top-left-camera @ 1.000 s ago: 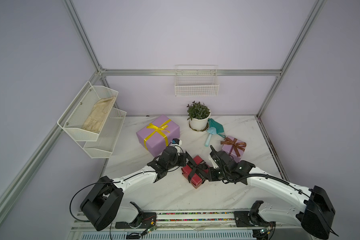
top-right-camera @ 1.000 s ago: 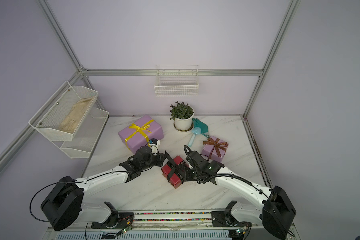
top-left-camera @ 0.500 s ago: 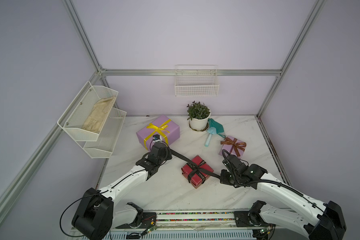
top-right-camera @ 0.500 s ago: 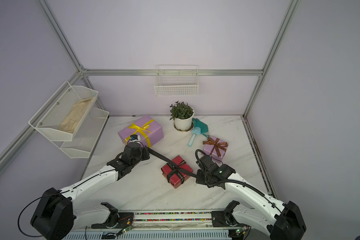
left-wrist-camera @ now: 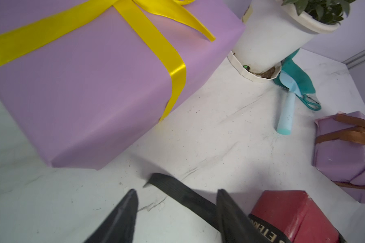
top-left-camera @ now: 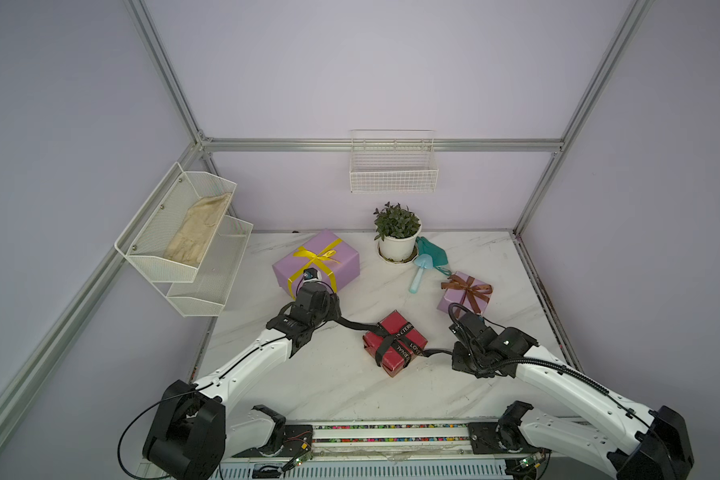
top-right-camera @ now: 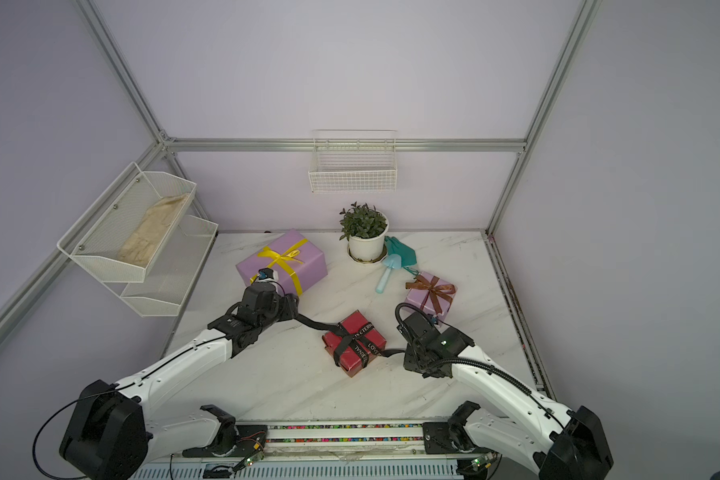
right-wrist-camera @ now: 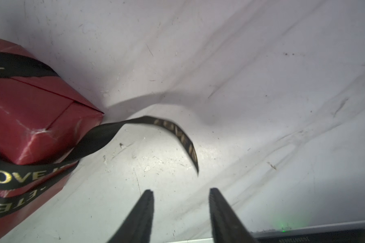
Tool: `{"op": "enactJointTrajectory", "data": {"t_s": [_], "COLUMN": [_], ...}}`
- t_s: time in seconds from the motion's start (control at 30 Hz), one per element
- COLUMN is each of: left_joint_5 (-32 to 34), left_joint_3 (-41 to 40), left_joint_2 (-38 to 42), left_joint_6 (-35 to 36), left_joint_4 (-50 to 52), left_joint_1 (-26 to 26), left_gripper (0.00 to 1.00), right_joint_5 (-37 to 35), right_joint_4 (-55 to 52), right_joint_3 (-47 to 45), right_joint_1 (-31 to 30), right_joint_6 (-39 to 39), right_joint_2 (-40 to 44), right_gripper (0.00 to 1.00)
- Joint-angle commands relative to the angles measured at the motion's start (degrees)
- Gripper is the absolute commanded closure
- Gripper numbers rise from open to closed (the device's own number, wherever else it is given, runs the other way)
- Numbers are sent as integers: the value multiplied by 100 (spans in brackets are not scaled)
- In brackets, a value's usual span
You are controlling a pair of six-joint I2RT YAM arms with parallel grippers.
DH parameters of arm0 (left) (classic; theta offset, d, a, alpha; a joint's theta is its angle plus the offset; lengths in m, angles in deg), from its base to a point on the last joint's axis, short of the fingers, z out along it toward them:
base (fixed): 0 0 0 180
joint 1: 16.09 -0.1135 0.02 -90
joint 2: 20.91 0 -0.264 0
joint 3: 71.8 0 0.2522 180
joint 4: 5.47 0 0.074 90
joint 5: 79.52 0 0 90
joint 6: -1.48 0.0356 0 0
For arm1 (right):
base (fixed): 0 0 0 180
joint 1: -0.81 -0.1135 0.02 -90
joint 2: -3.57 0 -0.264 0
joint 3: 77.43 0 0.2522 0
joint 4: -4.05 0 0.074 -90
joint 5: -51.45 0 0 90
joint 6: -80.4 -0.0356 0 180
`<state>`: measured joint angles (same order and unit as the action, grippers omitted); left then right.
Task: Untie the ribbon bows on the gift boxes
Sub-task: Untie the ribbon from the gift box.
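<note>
Left wrist view: our left gripper (left-wrist-camera: 176, 191) has just opened, the black ribbon (left-wrist-camera: 169, 184) slack between its jaws. Mid-table, the red box (top-left-camera: 393, 363) sits unbowed. Our right gripper (right-wrist-camera: 181, 190) has let go too, leaving us the yellow bow (top-left-camera: 316, 255) and brown bow (top-left-camera: 466, 286).

Glossy red paper box (left-wrist-camera: 293, 210) wears a matt, ribbed black ribbon (left-wrist-camera: 183, 194).

Red box (right-wrist-camera: 30, 117), black ribbon (right-wrist-camera: 97, 136) with pale lettering. Large lilac box (left-wrist-camera: 93, 84), yellow ribbon (left-wrist-camera: 152, 42). Small lilac box (top-left-camera: 454, 300), brown ribbon (top-left-camera: 469, 288). Desk (top-left-camera: 329, 374) white, grey-veined.
</note>
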<state>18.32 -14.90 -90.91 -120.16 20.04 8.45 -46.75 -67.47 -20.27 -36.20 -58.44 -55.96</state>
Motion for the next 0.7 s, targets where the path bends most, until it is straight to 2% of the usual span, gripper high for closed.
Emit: {"op": "enactJointTrajectory", "data": {"t_s": [0.0,0.13,0.33,0.5,0.67], "left_joint_5": [-628,-960,-1834,-1859,-2164], "left_joint_3": [466,264,-332,-918,-982], "left_joint_2": [181,680,979,756,135], "left_joint_6": [82,-156,-1363,-2206,-2555], "left_joint_4": [133,333,206,-792,-1600], "left_joint_1": [-12,-10,313,1070,1283], "left_gripper": [0,0,0,0,0], "right_joint_5": [143,145,997,1379,1541], "right_joint_4": [456,1183,2386,3064,3472], "right_joint_3": [491,779,840,715,450], "right_joint_1": [8,10,19,28,84], "right_joint_6": [268,897,1357,1436,1439], "right_joint_2": [-142,-367,-1186,-1539,-1511], "right_gripper": [3,3,7,9,10]}}
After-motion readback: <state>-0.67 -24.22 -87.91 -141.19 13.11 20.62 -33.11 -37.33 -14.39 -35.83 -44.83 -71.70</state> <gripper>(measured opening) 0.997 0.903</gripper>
